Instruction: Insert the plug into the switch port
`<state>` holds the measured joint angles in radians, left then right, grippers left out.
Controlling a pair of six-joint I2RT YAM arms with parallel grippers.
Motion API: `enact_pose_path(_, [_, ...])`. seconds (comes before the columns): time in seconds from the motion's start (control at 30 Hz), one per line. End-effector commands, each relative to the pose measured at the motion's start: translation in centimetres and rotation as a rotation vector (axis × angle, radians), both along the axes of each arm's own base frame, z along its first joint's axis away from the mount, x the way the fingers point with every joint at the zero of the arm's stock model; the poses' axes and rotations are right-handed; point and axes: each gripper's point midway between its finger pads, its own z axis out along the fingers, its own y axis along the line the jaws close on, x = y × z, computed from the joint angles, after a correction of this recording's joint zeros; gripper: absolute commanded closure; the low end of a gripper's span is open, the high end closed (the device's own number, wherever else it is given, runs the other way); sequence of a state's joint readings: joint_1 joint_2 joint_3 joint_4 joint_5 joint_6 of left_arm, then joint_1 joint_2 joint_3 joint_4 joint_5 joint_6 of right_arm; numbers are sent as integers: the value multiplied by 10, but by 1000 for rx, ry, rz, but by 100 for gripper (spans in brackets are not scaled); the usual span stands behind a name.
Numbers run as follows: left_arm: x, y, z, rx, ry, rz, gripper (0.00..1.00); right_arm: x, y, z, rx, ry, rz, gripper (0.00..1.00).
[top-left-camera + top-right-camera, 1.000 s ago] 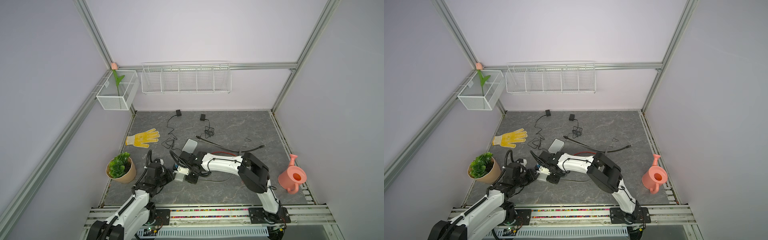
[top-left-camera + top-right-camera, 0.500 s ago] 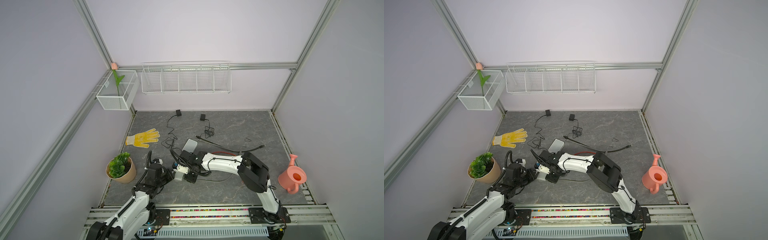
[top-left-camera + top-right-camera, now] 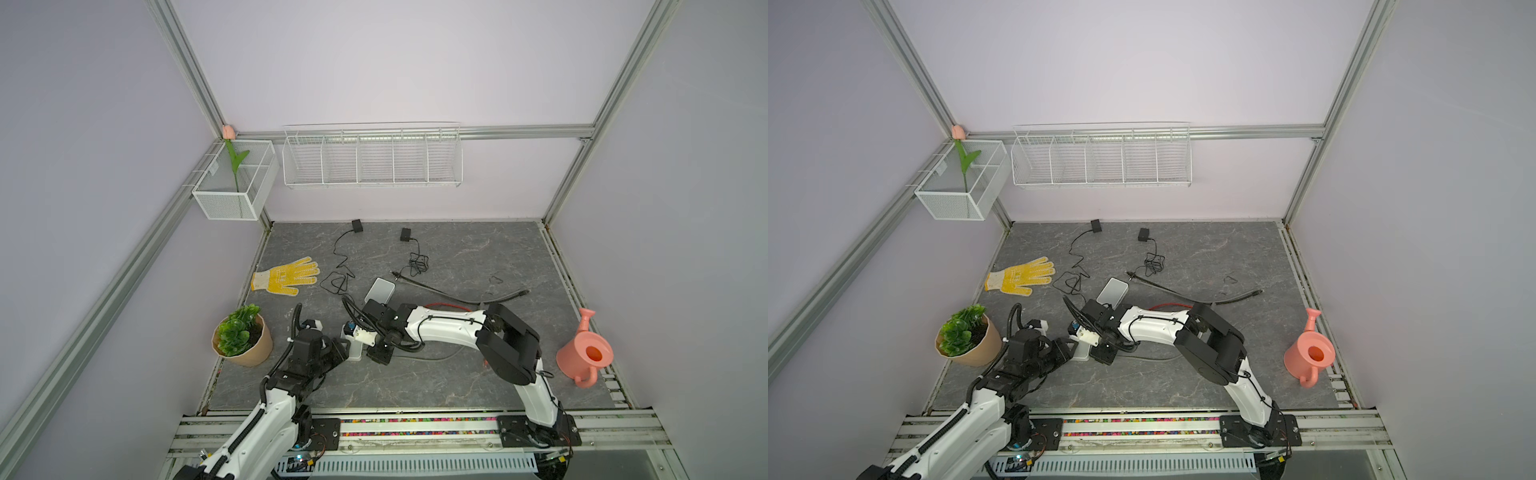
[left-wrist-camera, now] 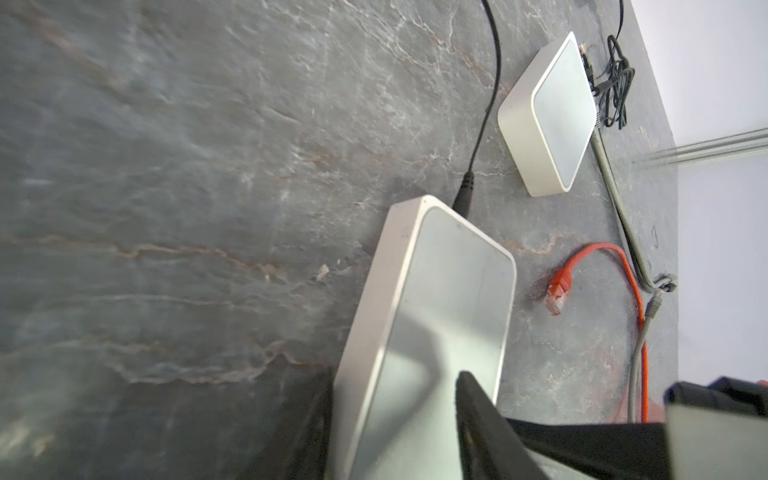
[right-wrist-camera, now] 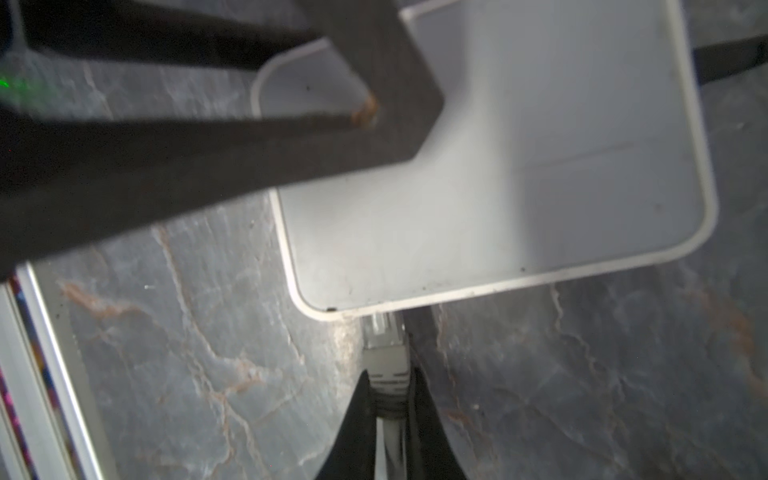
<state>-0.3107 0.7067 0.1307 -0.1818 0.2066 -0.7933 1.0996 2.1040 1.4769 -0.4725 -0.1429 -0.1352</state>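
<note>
Tabletop (image 3: 457, 374): grey marbled slab, enclosed by pale lilac walls and aluminium framing.
Switch (image 5: 540, 166): flat white box, laid on the slab left of the middle and toward the front in both top views, flanked by the two grippers.
Plug (image 5: 384, 357): grey network connector on a grey cable, aimed at the side wall of the switch near a corner. Its clear tip is tucked under the top rim, touching the wall; how deep it is seated cannot be told.
Right gripper (image 5: 389, 372): clenched on the boot of the plug, one finger pressed to each flank, the cable led back between them.
Left gripper (image 4: 395, 372): fingers spread across one end of the switch, one set beside the side wall, one laid over the top face. Whether the box is squeezed or let go cannot be told.
Black lead (image 4: 464, 189): run across the slab to the far end of the switch, as seen in the left wrist view.
Second box (image 3: 379, 289): similar white unit, placed farther back, just behind the right wrist.
Orange cable (image 4: 559, 286): curved on the slab beside the switch, its connector lying free.
Glove (image 3: 286, 280): yellow, spread flat toward the left rear.
Potted plant (image 3: 243, 338): stood at the left edge, near the left arm.
Watering can (image 3: 586, 357): pink, stood at the right edge, well apart from the arms.
</note>
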Motion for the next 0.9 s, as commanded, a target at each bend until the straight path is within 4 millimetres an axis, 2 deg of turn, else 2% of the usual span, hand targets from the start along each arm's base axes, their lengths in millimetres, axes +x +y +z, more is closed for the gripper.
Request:
enact_pose_path(0.0, [-21,-14,3,-68,72,-72,46,16,40,31,231,-110,10,90])
enact_pose_path(0.1, [-20,-6,6,-47,69,-53,41,10,26,25,212,-92,-2,85])
enact_pose_path(0.27, [-18,1,10,-14,60,-30,34,0,6,28,181,-80,-2,75])
enact_pose_path(0.3, [-10,1,27,-16,19,-26,33,1,1,30,169,-90,-6,73])
enact_pose_path(0.43, [-4,4,38,5,-4,-18,31,8,-18,38,125,-134,-28,68])
enact_pose_path(0.47, [-3,4,40,7,-9,-15,31,12,-22,41,122,-137,-42,64])
enact_pose_path(0.5, [-1,4,43,5,-17,-11,31,17,-27,45,121,-133,-55,53])
enact_pose_path(0.53, [1,4,47,2,-31,-5,31,24,-32,50,119,-134,-70,47])
enact_pose_path(0.7, [13,-8,82,-41,-169,-65,31,75,-63,69,81,-233,-148,44])
enact_pose_path(0.77, [13,-12,95,-37,-200,-106,31,98,-78,64,17,-264,-160,46])
enact_pose_path(0.87, [11,-17,105,-23,-218,-164,31,114,-90,49,-58,-277,-122,48])
